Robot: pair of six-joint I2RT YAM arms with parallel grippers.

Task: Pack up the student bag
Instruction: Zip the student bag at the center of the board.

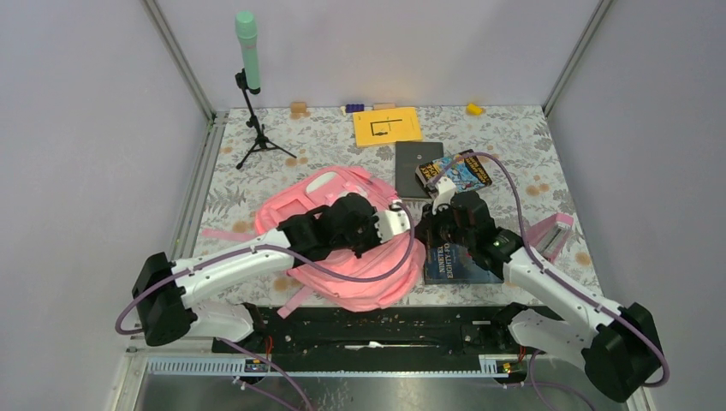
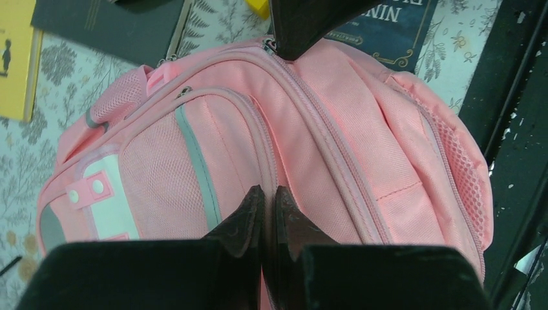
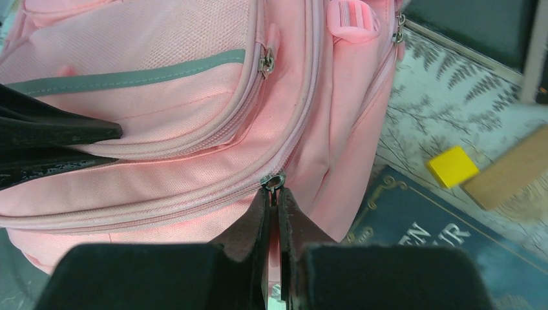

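Large soft pink fabric backpack [image 2: 336,129] lies on floral tabletop [image 1: 548,171], under both hands. Right hand [image 3: 272,194] clenched on small metal zipper pull [image 3: 272,180], tab hidden between fingers. Left hand [image 2: 268,197] clenched, tips on front-pocket seam; can't tell if fabric is pinched. Dark blue hardcover book [image 3: 413,239] beside right hand, title cut off.

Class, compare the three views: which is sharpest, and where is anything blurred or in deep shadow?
Top view: evenly lit, sharp throughout. Left wrist view: bag weave crisp, left end effector dark, featureless. Right wrist view: zipper pull crisp, yellow block blurred.
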